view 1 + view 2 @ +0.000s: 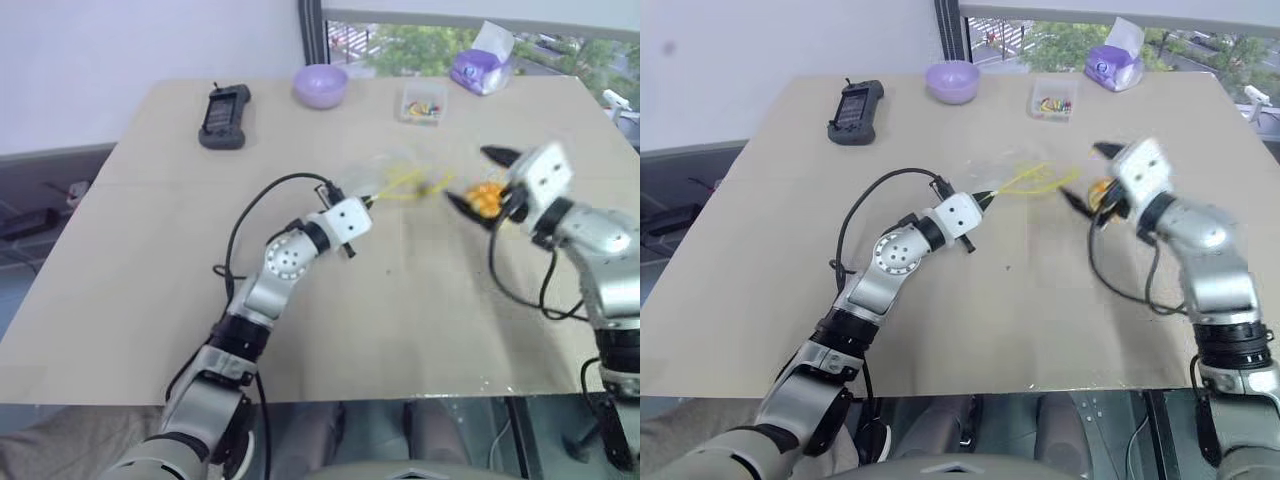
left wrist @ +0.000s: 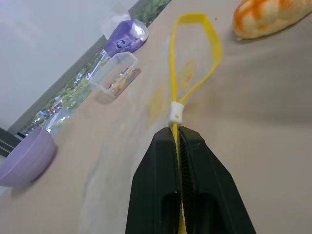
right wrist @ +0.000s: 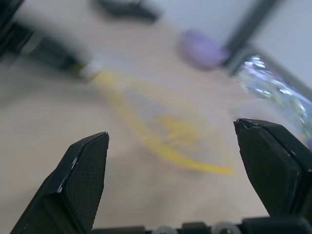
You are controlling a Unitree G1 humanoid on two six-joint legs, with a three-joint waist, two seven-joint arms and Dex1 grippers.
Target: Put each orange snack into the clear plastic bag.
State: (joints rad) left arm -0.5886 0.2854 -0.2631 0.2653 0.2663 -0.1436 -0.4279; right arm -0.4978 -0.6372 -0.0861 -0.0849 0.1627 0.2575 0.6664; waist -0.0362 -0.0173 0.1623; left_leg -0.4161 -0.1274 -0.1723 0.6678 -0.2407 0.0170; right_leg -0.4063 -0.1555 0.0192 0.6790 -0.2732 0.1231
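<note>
The clear plastic bag (image 1: 392,172) lies flat on the tan table, its yellow strip (image 2: 195,53) spread into an open loop. My left gripper (image 1: 372,203) is shut on the near end of that strip, and its fingers (image 2: 161,175) press together around it. One orange snack (image 1: 487,197), a domed bun with a crosshatch top, rests on the table just right of the bag. My right gripper (image 1: 480,180) hovers over the snack, open wide, with nothing between its fingers (image 3: 80,180). It faces the bag's yellow loop (image 3: 161,131).
A black handheld device (image 1: 224,115) lies at the back left. A purple bowl (image 1: 320,84), a small clear box of colourful bits (image 1: 423,103) and a purple tissue pack (image 1: 480,70) stand along the table's far edge. A black cable (image 1: 250,215) loops beside my left arm.
</note>
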